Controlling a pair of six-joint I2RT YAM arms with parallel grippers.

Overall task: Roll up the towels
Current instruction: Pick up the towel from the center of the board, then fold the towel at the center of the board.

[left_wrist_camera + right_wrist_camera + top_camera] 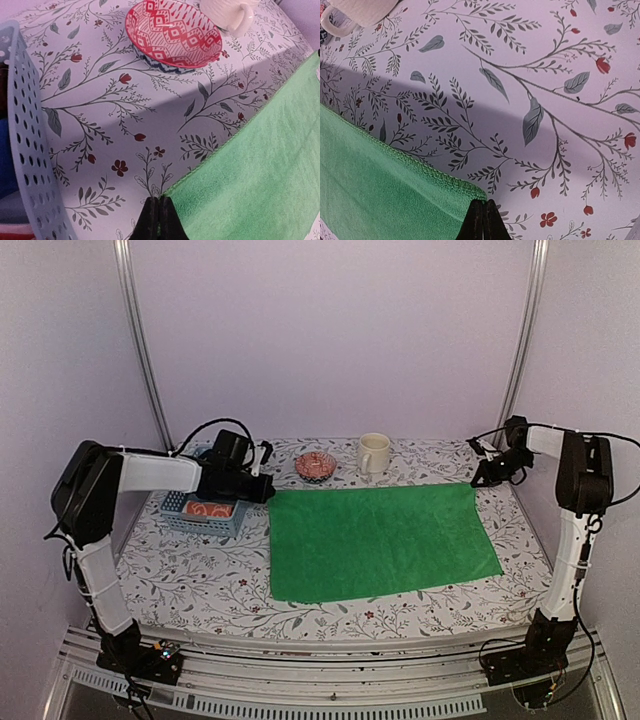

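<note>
My left fingers (159, 207) are pressed together, and the far left corner of the green towel (380, 540) goes in between their tips. My right fingers (482, 212) are also together, clamped on the far right corner of the same towel. The stitched edge of the cloth runs straight to the tips in both wrist views.

The green towel is spread out, with its far edge lifted, in the middle of the surface (200, 580), which has a cloth with leaves and small red flowers. The towel is not rolled; I see no fold in it, only light wrinkles.

To the left of the towel stands a pale blue basket (178, 508) with many small holes in its wall. It is just beside the towel's left edge, and an orange towel (210, 509) with white print lies inside it. My left arm reaches over this basket.

Behind the green towel, near the back wall, there is a red patterned bowl (316, 466) and, to its right, a cream mug (373, 453). They stand near each other but apart, and neither touches the towel.
</note>
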